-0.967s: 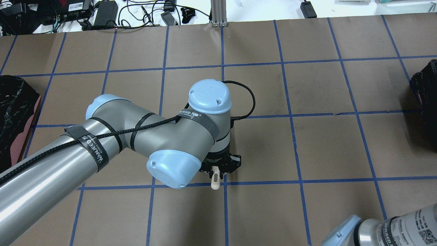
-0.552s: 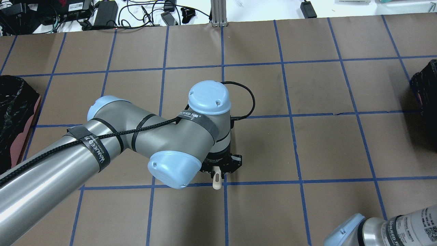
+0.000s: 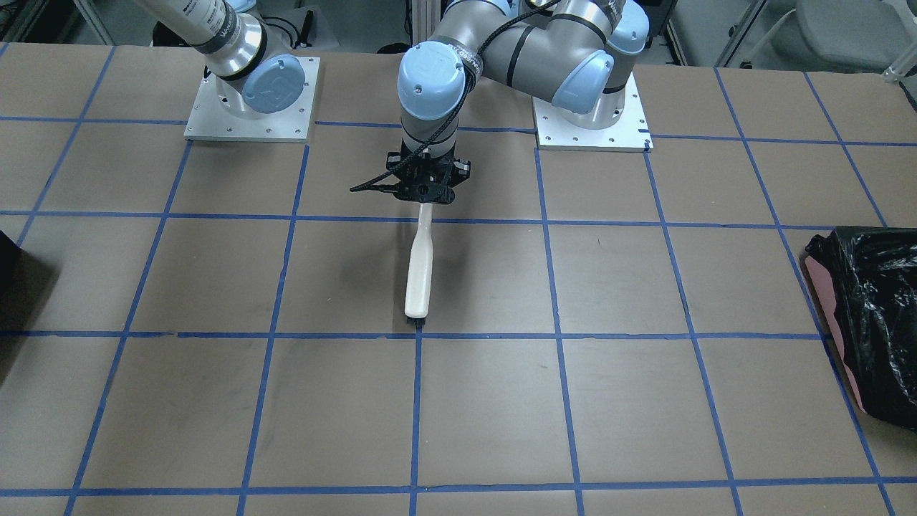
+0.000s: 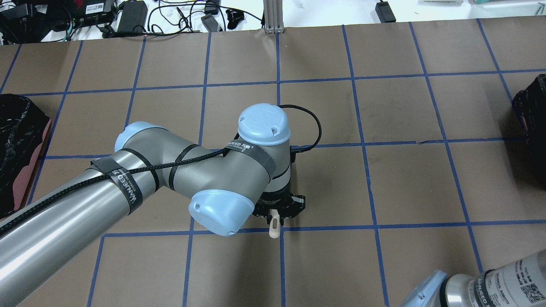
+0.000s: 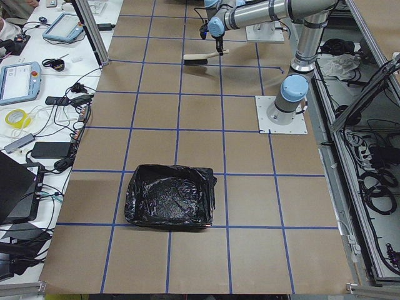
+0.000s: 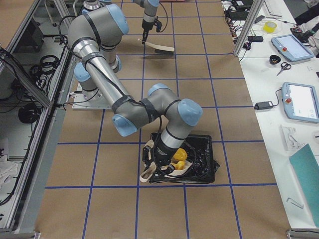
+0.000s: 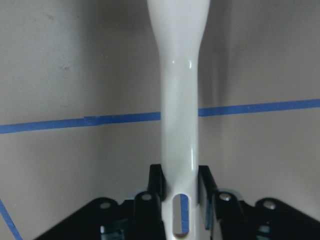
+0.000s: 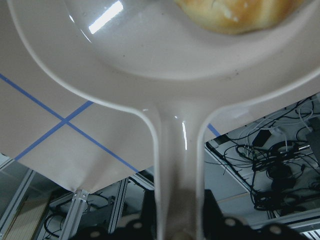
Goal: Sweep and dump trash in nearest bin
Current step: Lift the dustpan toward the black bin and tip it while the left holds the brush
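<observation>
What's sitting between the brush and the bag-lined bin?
Nothing: in the front-facing view the stretch from the brush to the bag-lined bin is bare brown table crossed by blue tape lines.

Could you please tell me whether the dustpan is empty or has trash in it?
Not empty: the right wrist view shows a golden-brown roll lying in the white dustpan.

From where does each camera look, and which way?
Front-facing: across the table, looking back and down; left gripper holds the brush.
Overhead: behind and above, looking forward and down; left arm.
Exterior left: the table's end beside the left arm.
Exterior right: opposite end; right arm over the bin.
Left wrist: along the brush; own fingers.
Right wrist: along the dustpan carrying bread; right gripper.
Shared: the brush, front-facing and overhead.
</observation>
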Robot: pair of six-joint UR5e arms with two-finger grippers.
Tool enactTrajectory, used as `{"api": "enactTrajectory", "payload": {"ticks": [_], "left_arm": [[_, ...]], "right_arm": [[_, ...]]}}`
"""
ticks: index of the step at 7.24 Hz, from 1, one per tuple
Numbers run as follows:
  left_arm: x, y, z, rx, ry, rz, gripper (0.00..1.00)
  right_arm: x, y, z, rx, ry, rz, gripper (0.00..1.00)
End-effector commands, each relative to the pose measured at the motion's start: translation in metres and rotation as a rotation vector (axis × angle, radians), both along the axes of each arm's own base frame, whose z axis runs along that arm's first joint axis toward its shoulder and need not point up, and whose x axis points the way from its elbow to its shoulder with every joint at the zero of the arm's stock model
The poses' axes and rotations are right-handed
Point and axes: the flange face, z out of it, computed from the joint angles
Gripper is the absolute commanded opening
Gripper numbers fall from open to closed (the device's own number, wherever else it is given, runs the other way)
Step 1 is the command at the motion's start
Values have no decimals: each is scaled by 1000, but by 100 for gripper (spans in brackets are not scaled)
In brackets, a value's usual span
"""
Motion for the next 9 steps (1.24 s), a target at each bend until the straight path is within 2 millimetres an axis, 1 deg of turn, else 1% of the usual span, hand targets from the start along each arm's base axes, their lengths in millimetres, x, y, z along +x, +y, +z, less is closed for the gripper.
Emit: {"api": "enactTrajectory", "payload": {"ticks": [1,2,3,4,5,6,7,8,9], "left_arm": [[3,4,-5,8,-10,-11,0],[3,4,-6,10,-11,-19,12],[3,4,-7,13,-12,-20,13],[3,5,-8,15,-14,-18,29],[3,4,-8,14,-13,-17,56],[3,5,-9,17,-14,-20,69],[3,5,-10,22,-17,-20,70],[3,4,-9,21,-16,-20,72],[2,2,-6,11,-13,-18,85]], "right_arm": [[-1,0,-1,97,76,-31,0],[0,-1,-1,100,71,-22,0],[4,-5,4,95,80,-18,0],[5,-5,8,80,89,-19,0],[11,-7,16,7,55,-10,0],[30,-4,44,-106,21,6,0],[49,-5,68,-189,9,22,0],[68,-20,71,-275,-32,39,0],[92,-38,65,-318,-54,-24,0]]}}
